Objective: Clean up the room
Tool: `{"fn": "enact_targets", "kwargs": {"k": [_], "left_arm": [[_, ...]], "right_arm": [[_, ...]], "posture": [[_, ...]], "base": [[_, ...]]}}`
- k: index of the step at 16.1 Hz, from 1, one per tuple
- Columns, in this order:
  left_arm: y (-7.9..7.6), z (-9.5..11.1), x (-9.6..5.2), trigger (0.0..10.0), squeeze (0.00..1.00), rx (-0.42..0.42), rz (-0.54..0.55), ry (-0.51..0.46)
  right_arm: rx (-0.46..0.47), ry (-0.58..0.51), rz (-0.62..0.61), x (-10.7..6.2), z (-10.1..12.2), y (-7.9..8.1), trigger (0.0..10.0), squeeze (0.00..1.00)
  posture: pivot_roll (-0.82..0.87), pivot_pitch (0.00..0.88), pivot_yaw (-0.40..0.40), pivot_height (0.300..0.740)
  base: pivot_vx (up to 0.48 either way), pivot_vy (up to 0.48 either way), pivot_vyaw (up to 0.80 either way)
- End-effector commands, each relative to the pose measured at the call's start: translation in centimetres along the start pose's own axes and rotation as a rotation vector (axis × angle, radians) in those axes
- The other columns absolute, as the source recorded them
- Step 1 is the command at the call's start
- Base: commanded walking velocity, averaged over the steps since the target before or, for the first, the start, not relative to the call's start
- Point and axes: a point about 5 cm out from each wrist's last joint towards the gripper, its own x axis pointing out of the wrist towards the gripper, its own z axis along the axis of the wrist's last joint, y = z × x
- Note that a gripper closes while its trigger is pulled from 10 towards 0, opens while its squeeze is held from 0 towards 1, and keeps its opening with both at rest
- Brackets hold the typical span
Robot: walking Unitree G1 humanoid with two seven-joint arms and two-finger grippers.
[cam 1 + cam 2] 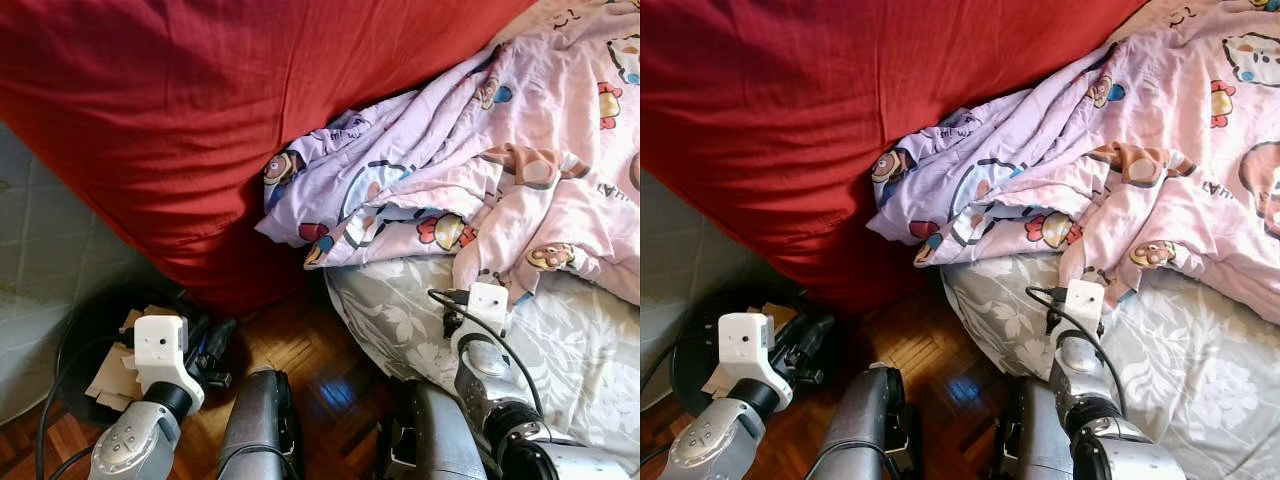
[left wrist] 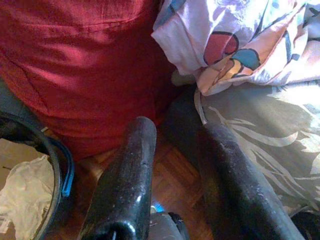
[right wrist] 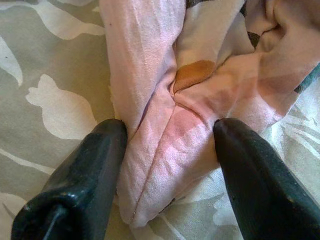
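The pink cartoon-print blanket (image 1: 500,170) lies crumpled across the right and upper right of the frame, on the bed's grey floral sheet (image 1: 580,350). It looks soft, light and floppy; a bunched fold is the best hold. The right pincer (image 3: 170,145) stands wide, straddling such a fold. The left pincer (image 2: 175,175) hangs parted over the wooden floor (image 1: 310,350). A red beanbag (image 1: 200,120) crowds the upper left; a bin of scraps (image 1: 110,375) sits lower left.

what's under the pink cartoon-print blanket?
The crumpled pink cartoon-print blanket lies on a grey leaf-patterned sheet and overlaps the red cover. Right gripper straddles a fold, jaws open. Anything beneath the folds is hidden.
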Motion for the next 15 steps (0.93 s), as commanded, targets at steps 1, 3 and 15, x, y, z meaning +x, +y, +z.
{"fn": "enact_targets", "kwargs": {"k": [1, 3, 15], "left_arm": [[0.4, -0.7, -0.4, 10.0, 0.0, 0.003, 0.017, 0.038], [0.5, -0.7, -0.3, 10.0, 0.0, 0.003, 0.018, 0.038], [0.5, -1.1, 0.7, 10.0, 0.0, -0.007, 0.005, 0.044]], "right_arm": [[0.01, 0.074, -0.004, -0.5, -2.0, -0.1, 8.1, 0.0], [0.014, 0.065, 0.001, -0.4, -1.8, 0.0, 0.0, 0.0], [0.006, 0.089, -0.046, -0.6, -2.5, -0.4, 0.0, 0.0]], "posture": [[0.21, 0.383, 0.038, 0.632], [0.2, 0.382, 0.038, 0.632], [0.2, 0.329, 0.036, 0.632]], "base": [[0.0, 0.0, 0.0], [0.0, 0.0, 0.0], [0.0, 0.0, 0.0]]}}
